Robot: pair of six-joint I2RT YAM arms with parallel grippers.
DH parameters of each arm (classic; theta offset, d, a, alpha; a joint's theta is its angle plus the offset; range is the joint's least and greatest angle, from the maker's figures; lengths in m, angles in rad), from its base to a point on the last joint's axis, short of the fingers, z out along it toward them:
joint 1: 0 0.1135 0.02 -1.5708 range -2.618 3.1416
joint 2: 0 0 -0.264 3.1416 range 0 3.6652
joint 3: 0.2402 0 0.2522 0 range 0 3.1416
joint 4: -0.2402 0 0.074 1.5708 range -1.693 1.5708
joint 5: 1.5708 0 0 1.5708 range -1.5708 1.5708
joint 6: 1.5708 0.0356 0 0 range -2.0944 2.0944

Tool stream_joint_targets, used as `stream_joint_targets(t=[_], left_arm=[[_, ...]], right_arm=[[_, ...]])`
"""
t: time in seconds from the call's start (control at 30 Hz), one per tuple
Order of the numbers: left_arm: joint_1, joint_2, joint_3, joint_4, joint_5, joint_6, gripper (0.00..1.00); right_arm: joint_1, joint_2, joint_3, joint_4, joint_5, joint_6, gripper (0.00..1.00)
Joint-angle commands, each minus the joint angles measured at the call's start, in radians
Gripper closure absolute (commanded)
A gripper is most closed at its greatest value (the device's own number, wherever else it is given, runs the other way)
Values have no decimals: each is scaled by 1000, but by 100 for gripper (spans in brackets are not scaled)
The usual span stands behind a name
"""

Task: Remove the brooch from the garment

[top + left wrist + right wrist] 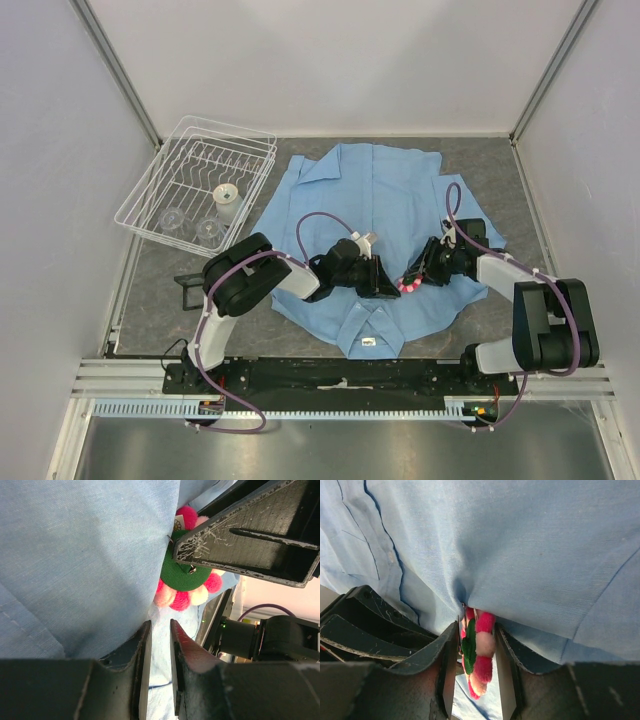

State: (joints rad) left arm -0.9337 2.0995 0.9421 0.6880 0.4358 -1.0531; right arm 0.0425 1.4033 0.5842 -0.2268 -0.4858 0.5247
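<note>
Pink brooch [482,652] sits gripped in right pincer [476,630], at garment [520,545] fold edge.

Both arms folded inward, wrists low, tips nearly meeting. Right gripper [476,645] clamped on brooch [482,652]. Left gripper [160,630] jaws nearly together, beside a shirt [75,555] fold.

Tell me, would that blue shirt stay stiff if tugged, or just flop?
Probably floppy: the shirt puckers into folds right at the brooch. It looks thin and light, lying in soft creases, so a tug would likely drag some cloth along rather than move the whole thing.
</note>
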Motion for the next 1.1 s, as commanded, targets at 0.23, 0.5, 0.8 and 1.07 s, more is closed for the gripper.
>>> stream_joint_targets(t=[0.23, 0.5, 0.8, 1.07], left_arm=[[-13, 14, 40, 24, -12, 47, 73], [-16, 25, 46, 28, -9, 44, 73], [-11, 27, 53, 36, 6, 24, 73], [18, 19, 93, 82, 81, -61, 59]], right_arm=[[-3, 43, 16, 49, -46, -18, 66], [-3, 52, 13, 55, -34, -12, 78], [-3, -28, -21, 76, 82, -48, 100], [2, -115, -56, 139, 59, -57, 100]])
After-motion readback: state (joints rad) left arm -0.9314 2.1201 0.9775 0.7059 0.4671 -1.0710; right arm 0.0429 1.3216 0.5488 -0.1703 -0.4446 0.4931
